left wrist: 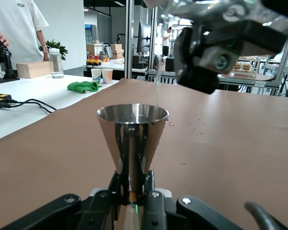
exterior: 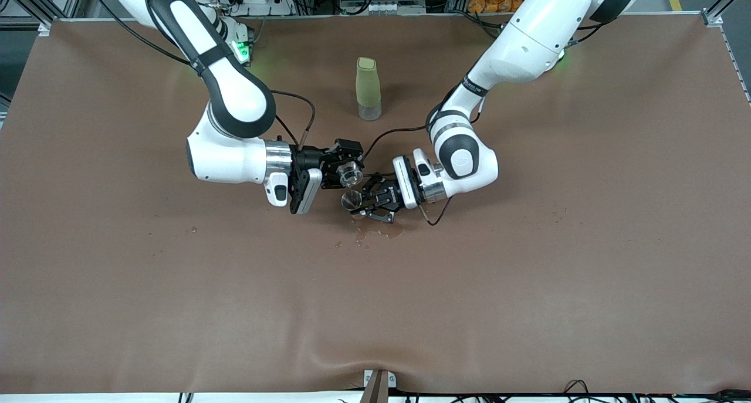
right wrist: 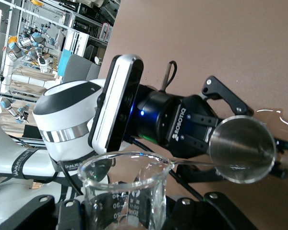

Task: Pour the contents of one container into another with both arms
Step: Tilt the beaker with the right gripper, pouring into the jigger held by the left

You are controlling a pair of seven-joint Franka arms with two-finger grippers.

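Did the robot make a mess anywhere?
Yes. A small wet patch darkens the table just under the steel jigger in the left gripper, nearer the front camera. The right gripper tilts the glass cup above.

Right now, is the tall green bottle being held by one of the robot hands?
No, the green bottle stands alone on the table, while the left hand grips the steel jigger and the right hand the glass cup.
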